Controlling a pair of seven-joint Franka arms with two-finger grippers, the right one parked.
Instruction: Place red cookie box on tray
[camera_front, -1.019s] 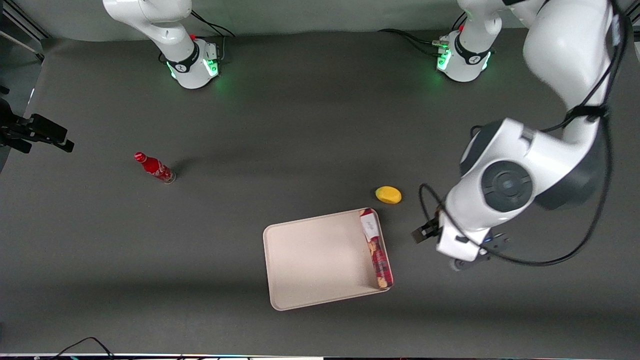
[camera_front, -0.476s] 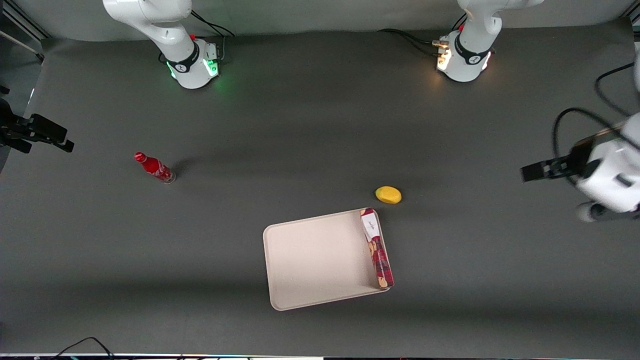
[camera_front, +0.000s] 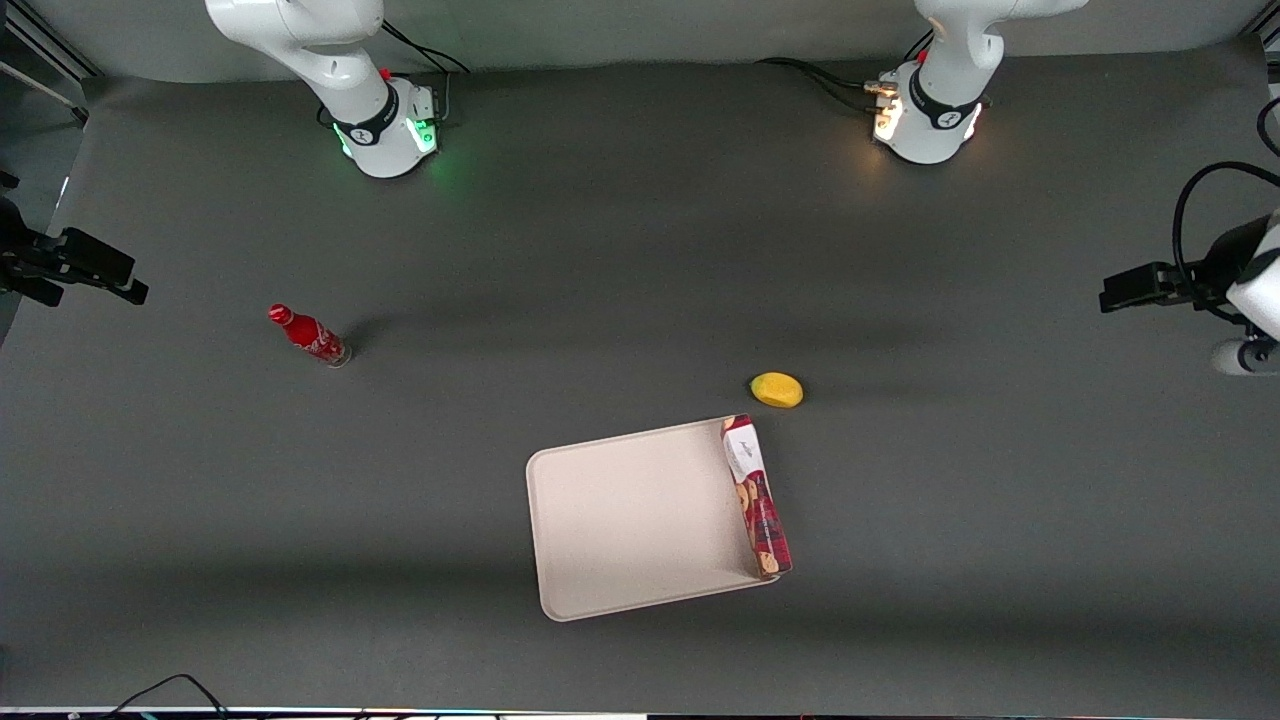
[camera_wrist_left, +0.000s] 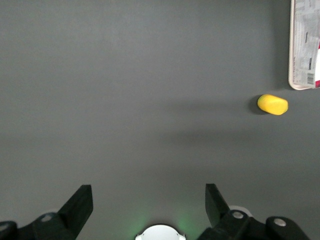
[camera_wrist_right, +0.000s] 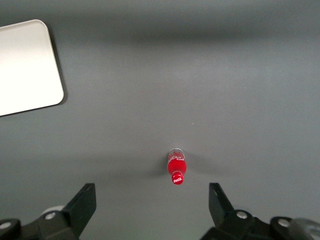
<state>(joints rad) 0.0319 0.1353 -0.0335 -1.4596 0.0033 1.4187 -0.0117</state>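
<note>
Counting what I have on the table: one tray (camera_front: 630, 520), one red cookie box (camera_front: 757, 497), one yellow lemon-like fruit (camera_front: 777, 389) and one small red bottle (camera_front: 309, 335). I see the box lying along the tray's edge that faces the working arm's end of the table, its white label end toward the fruit; it seems to rest on or against the rim there, and I cannot tell if it sits fully flat inside. The fruit lies on the bare table just off that corner of the tray, farther from the front camera, not touching it. The bottle stands well apart, toward the parked arm's end. My gripper (camera_wrist_left: 149, 201) hangs above bare table at the working arm's end, well clear of tray and box, its two fingers (camera_wrist_left: 80, 202) spread wide with nothing between them.
</note>
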